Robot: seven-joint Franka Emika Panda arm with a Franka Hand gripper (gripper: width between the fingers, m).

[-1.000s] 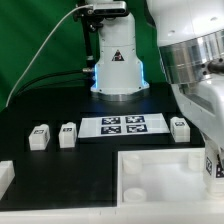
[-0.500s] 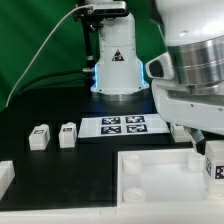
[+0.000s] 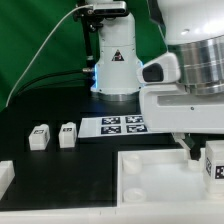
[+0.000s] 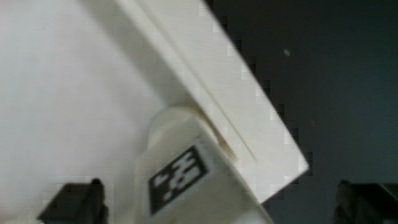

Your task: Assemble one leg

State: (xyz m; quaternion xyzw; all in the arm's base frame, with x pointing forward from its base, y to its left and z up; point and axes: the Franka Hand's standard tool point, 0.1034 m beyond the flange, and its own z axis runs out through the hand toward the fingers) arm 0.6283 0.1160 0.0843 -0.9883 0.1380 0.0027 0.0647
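Observation:
Two legs (image 3: 39, 137) (image 3: 68, 134), small white blocks with square tags, stand at the exterior view's left. Another leg (image 3: 214, 165) sits at the right edge inside the big white tray (image 3: 150, 172). My gripper (image 3: 196, 150) hangs low just over that spot, one dark finger showing. In the wrist view the gripper (image 4: 221, 204) is open, its fingers (image 4: 75, 200) wide apart. Between them lies a tagged leg (image 4: 178, 176) against the tray's rim (image 4: 214, 80). Nothing is held.
The marker board (image 3: 122, 125) lies in the middle of the black table. The arm's base (image 3: 117, 65) stands behind it. A white piece (image 3: 5, 178) shows at the exterior view's lower left edge. The arm's bulk hides the table to the right of the marker board.
The arm has swung toward the exterior view's left and lower, now covering the leg that stood to the right of the marker board. The legs and tray have not moved.

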